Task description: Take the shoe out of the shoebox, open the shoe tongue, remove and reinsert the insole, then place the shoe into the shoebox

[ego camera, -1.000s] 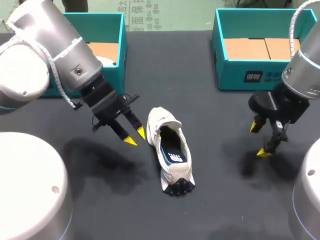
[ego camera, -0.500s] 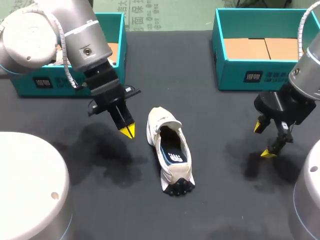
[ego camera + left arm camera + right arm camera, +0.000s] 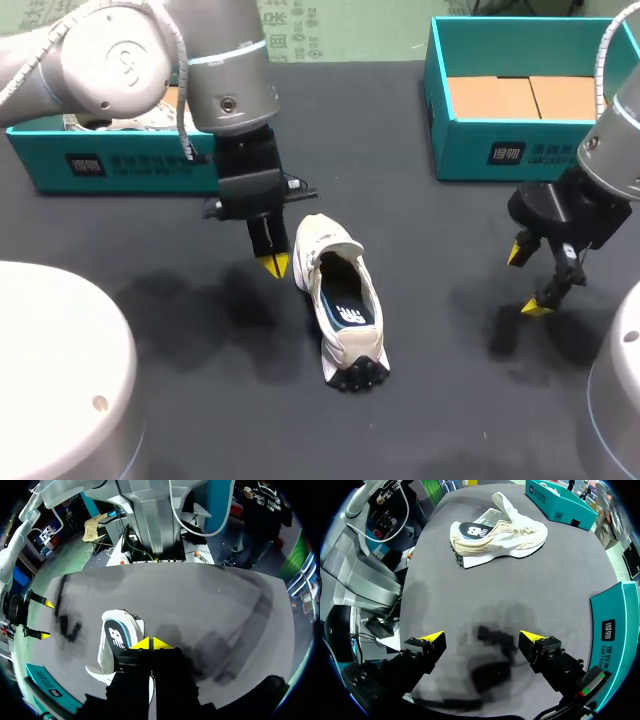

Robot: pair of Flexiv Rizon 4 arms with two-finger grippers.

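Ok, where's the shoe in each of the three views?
Head view: shoe mid-table, beside the left jaws.
Left wrist view: shoe beside the left jaws, partly hidden by them.
Right wrist view: shoe well ahead of the right jaws, apart.
Shared landmark: its dark insole, visible in all three.

In the head view, the left arm covers much of the left shoebox, so most of its inside is hidden. The right arm overlaps the near right corner of the right shoebox and is itself cut off by the picture's edge. In the left wrist view, the left gripper and its dark body hide the near end of the shoe. In the right wrist view, the right shoebox is cut off at the right side. Something white, possibly a second shoe, lies inside the left one, too small to make out.
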